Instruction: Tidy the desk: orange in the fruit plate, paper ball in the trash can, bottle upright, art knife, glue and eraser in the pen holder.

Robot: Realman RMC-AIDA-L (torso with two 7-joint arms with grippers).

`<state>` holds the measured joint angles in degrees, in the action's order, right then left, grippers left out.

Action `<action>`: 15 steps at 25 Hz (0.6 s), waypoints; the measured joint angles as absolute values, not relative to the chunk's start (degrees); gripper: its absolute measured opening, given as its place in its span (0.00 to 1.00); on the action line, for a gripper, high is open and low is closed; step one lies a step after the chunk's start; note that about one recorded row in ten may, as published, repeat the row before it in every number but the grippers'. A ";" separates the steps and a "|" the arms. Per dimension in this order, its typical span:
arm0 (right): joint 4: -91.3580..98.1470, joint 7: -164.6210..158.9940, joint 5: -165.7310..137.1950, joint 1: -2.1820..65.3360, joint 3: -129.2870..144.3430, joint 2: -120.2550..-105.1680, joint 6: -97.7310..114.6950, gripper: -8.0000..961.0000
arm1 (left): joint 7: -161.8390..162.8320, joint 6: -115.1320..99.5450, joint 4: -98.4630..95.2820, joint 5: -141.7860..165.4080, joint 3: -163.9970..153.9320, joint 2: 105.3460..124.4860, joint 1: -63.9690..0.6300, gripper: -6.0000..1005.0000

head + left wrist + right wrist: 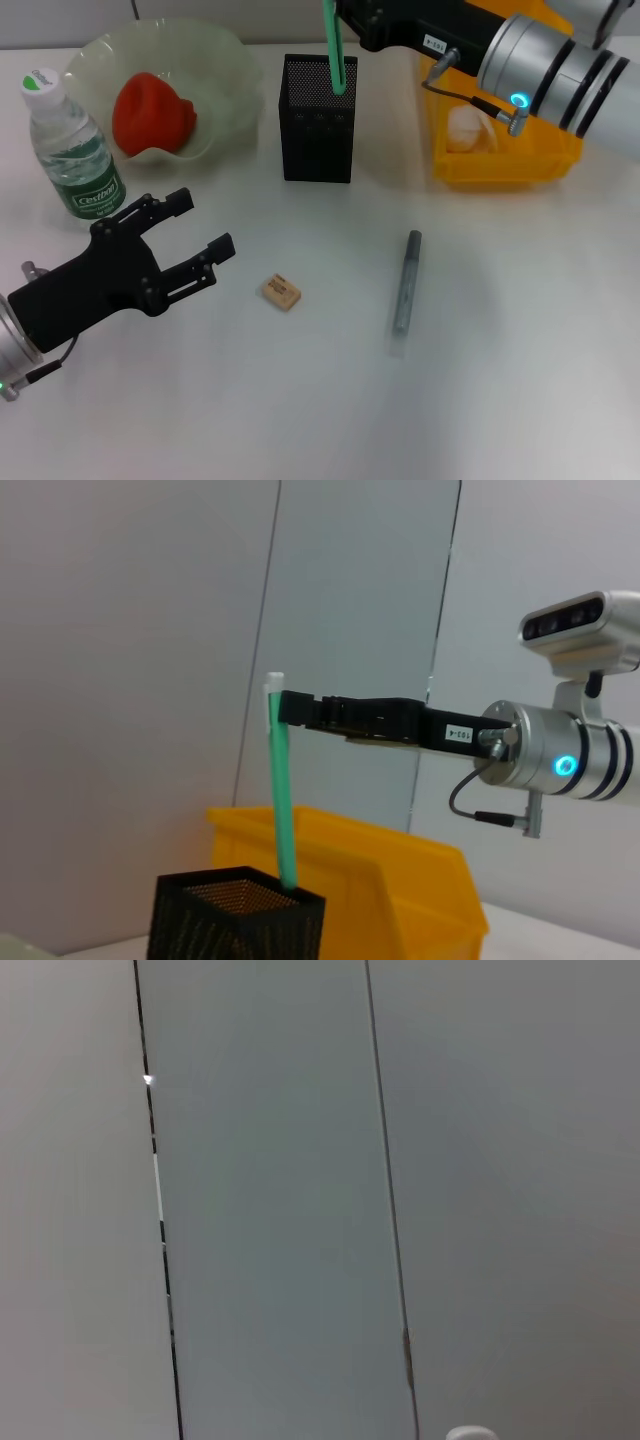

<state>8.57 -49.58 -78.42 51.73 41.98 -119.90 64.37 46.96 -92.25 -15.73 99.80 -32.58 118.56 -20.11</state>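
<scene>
eraser (281,291), a small tan block with a dark printed label too small to read, lies flat on the matte white table (300,420), just off the tips of the left gripper (195,235). that gripper is black, angular, with two long fingers spread apart and holding nothing; it hovers low over the near left of the table. to the right of the eraser, well apart, lies the knife (405,282), a slim grey metal stick with a darker cap end pointing away.

farther back on the left stands the bottle (70,150), clear ribbed plastic, upright, white cap, green label reading "cestbon". beside it is the plate (215,70), a pale translucent bowl with a wavy rim, holding a red-orange rounded fruit (152,115).

in the middle at the back stands the holder (319,120), a square black wire-mesh cup. the glue (336,55), a thin smooth green stick with a white tip, stands nearly upright with its lower end just over the holder's mouth. the right gripper (285,708), black and slender on a silver wrist with a blue ring light and a small white tag of unreadable digits, is clamped on the stick's top.

behind on the right is the bin (500,160), glossy yellow plastic, with a whitish crumpled ball (470,128) inside.
</scene>
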 joint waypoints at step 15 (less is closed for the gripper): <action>5.31 -45.78 -75.87 53.36 42.26 -119.88 61.96 0.17 | 45.31 -90.94 -15.20 99.75 -32.25 118.59 -20.16 0.80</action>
<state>5.31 -45.78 -75.87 53.36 42.27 -119.88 61.96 45.31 -90.94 -15.20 99.75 -32.25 118.59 -20.16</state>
